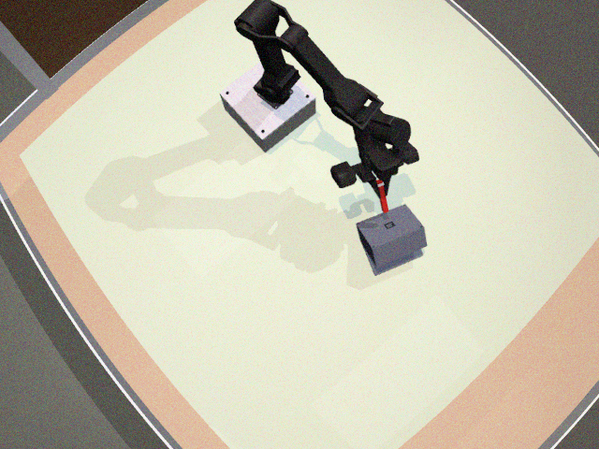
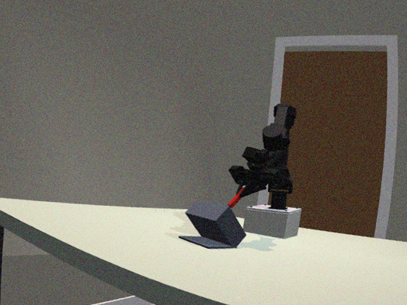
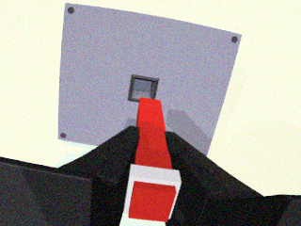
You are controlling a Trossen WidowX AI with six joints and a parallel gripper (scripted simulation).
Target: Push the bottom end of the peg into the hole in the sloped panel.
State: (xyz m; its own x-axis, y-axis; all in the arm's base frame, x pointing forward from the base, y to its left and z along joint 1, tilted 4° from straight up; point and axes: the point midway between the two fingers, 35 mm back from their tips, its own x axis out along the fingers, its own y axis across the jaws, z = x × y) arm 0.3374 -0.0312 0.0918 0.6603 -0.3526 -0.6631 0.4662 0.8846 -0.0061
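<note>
My gripper [image 1: 380, 183] [image 2: 242, 190] [image 3: 150, 138] is shut on a red square peg [image 1: 383, 198] [image 2: 234, 199] [image 3: 152, 135] with a white band near its top. The peg tilts down toward the grey sloped panel [image 1: 396, 238] [image 2: 213, 223] [image 3: 94, 75]. Its lower end is just at the small square hole [image 1: 388, 224] [image 3: 143, 87] in the panel's face. In the wrist view the peg's tip meets the hole's lower edge. I cannot tell whether the tip is inside the hole. The hole is hidden in the exterior view.
The arm's white base block [image 1: 267, 107] [image 2: 272, 220] stands on the table behind the panel. The table edge [image 2: 95, 267] runs along the front in the exterior view. A brown door [image 2: 339, 136] is behind the arm.
</note>
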